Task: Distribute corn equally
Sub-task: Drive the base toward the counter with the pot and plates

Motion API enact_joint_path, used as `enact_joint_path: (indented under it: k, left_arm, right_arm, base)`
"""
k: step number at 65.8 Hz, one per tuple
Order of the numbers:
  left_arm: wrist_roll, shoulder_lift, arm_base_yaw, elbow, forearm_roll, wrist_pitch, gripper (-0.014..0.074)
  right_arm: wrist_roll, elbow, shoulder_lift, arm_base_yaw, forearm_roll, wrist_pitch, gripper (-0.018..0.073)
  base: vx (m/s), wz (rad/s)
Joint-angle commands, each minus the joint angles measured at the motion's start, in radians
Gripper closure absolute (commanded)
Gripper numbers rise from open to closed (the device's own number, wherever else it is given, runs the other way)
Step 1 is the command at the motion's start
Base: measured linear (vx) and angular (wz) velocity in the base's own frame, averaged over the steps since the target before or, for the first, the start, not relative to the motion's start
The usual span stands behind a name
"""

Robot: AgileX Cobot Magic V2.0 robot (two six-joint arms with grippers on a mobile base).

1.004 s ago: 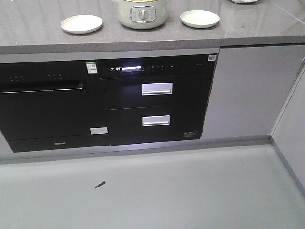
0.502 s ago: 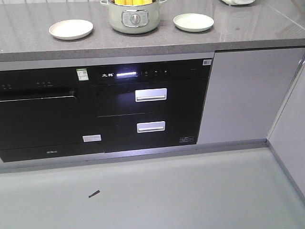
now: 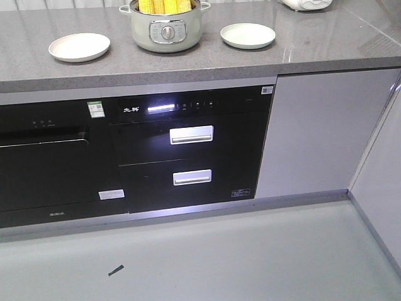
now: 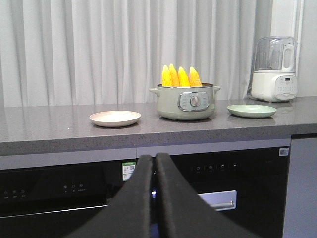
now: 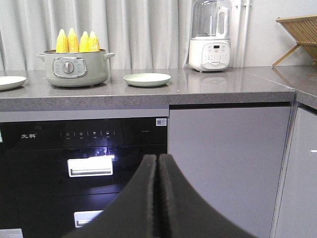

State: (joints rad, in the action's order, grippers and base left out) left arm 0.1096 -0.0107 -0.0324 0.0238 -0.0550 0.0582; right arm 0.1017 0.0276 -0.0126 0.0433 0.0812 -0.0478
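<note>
Lower in front view now, the pot (image 3: 166,34) holds corn (image 4: 181,77) upright, tips up; left pincer (image 4: 153,158), right pincer (image 5: 157,158) both together.

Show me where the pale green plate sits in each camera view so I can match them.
Front view: green plate, upper centre-right on the counter, right of the pot.
Left wrist view: right of centre, between the pot and the white blender.
Right wrist view: left of centre, between pot and blender.
Shared landmark: the pot holding the corn, just left of the plate in all three.
</note>
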Motion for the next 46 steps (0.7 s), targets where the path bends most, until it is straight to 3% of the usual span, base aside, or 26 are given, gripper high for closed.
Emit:
enact_joint_path:
  k: [1, 46]
  left_arm:
    - [0.000, -0.017, -0.002, 0.014, 0.009, 0.071, 0.0603]
    - [0.000, -0.017, -0.002, 0.014, 0.009, 0.071, 0.0603]
  right_arm:
    - [-0.002, 0.011, -0.001, 0.002, 0.009, 0.074, 0.0559]
    - [-0.002, 0.011, -0.001, 0.002, 0.009, 0.074, 0.0559]
  base:
    - [0.13, -0.05]
    - [0.13, -0.04]
